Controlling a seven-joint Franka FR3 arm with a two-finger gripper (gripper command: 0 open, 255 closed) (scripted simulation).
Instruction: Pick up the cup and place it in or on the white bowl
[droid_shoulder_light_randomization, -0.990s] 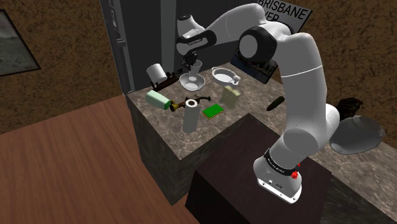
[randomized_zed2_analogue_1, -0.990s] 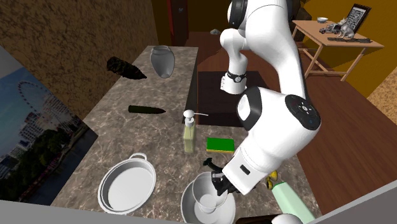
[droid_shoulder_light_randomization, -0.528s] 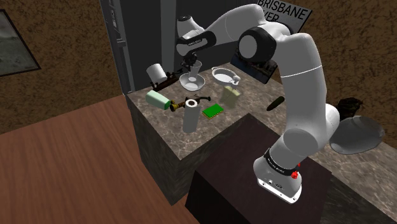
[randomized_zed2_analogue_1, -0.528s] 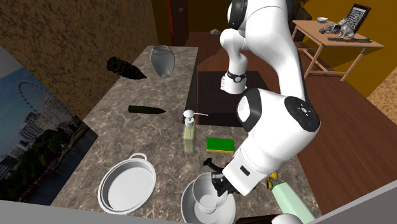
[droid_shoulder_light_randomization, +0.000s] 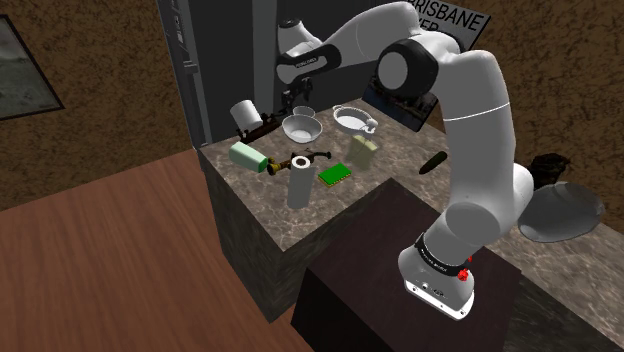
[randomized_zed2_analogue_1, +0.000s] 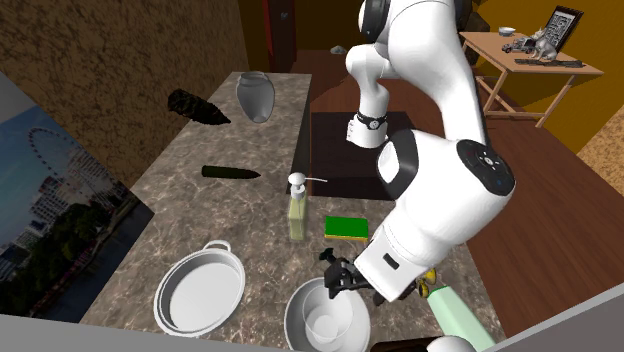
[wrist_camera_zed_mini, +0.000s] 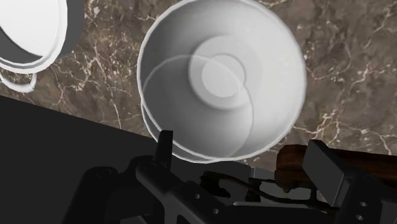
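Gripper open: fingers apart, nothing clasped; hovers just above bowl, no contact w/ cup. Cup, clear, sits inside white bowl, mouth up. Bowl rests on dark marbled countertop. White two-handled pan just beside bowl. Farther along counter, second ext. view: green sponge, then soap dispenser.

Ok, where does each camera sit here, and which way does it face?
Shoulder view: beside the stand, looking down along the counter; whole arm shows.
Second exterior view: opposite end of the counter, facing back at the arm.
Wrist view: at the arm's end, looking down into the bowl; open jaws show.
All share the bowl.
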